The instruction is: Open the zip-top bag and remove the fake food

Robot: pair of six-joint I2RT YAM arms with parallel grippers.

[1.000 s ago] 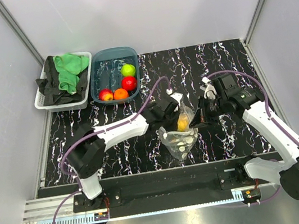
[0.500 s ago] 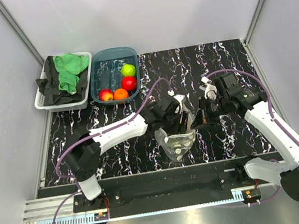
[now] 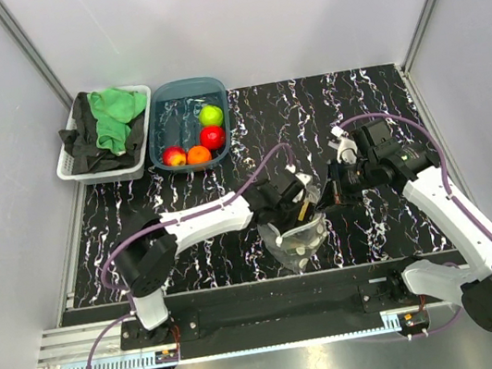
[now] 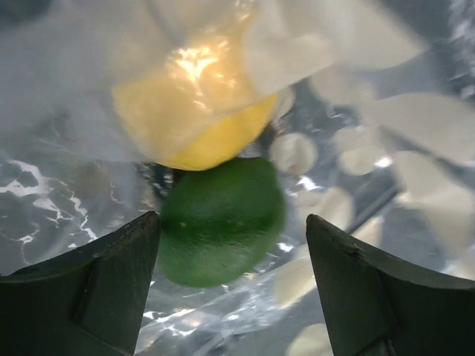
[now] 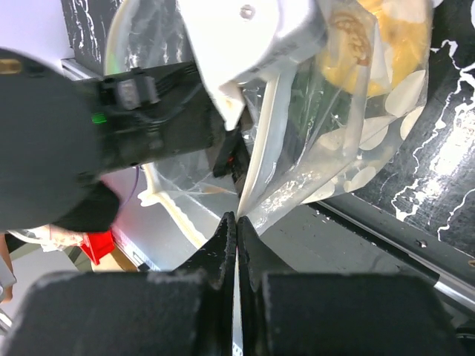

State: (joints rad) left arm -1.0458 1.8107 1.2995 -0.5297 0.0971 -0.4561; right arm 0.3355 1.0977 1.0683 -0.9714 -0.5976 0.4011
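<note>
The zip-top bag hangs over the black marbled table in the top view, clear with white dots. My right gripper is shut on its rim and holds that side up. My left gripper reaches down into the bag's mouth with its jaws open. Between its fingers lies a dark green fruit, close to the left finger and apart from the right one. A yellow fruit rests just beyond it behind a fold of film, and shows through the bag wall in the right wrist view.
A teal tub at the back left holds lime green, red, orange and peach-red fruits. A white basket with green and black cloths stands left of it.
My left gripper has opened wide and moved level toward the near edge in the bag's mouth. The bag has sagged a little toward the near edge. The right gripper kept its hold.
</note>
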